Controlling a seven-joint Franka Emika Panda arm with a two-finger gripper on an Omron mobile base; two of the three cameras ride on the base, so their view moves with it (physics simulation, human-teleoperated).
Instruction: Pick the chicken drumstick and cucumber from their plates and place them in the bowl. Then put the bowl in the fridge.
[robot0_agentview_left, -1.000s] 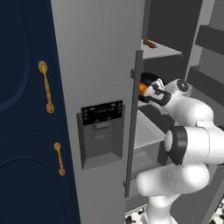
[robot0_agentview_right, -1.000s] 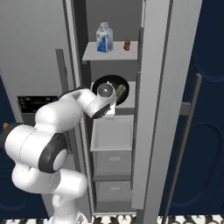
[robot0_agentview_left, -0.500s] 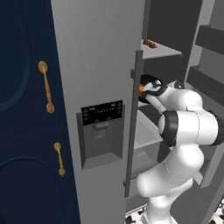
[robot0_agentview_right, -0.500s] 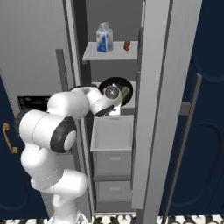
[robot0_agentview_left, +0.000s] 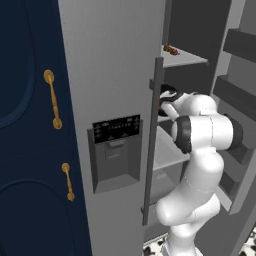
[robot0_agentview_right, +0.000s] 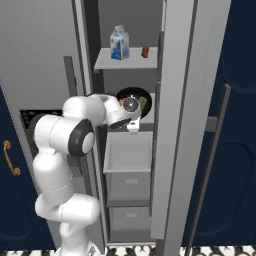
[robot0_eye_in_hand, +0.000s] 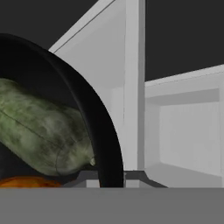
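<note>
Both foods loaded: dark green stubby cucumber (robot0_eye_in_hand: 43, 131) and orange-brown chicken drumstick (robot0_eye_in_hand: 26, 181) lie in the glossy black bowl (robot0_agentview_right: 134, 96). Bowl is inside the tall grey fridge (robot0_agentview_right: 175, 125), below its top shelf, jaws pinching its rim. Left: release, withdraw.

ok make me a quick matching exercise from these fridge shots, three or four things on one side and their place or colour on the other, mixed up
Things:
1. milk carton
2. cucumber
3. bowl
4. chicken drumstick

Places or colours:
A. glossy black, rim pinched in the tool, inside the fridge
B. orange-brown, at the bottom of the bowl
C. blue and white, standing on the upper shelf
D. dark green, lying in the bowl

Pairs: 1-C, 2-D, 3-A, 4-B
</note>
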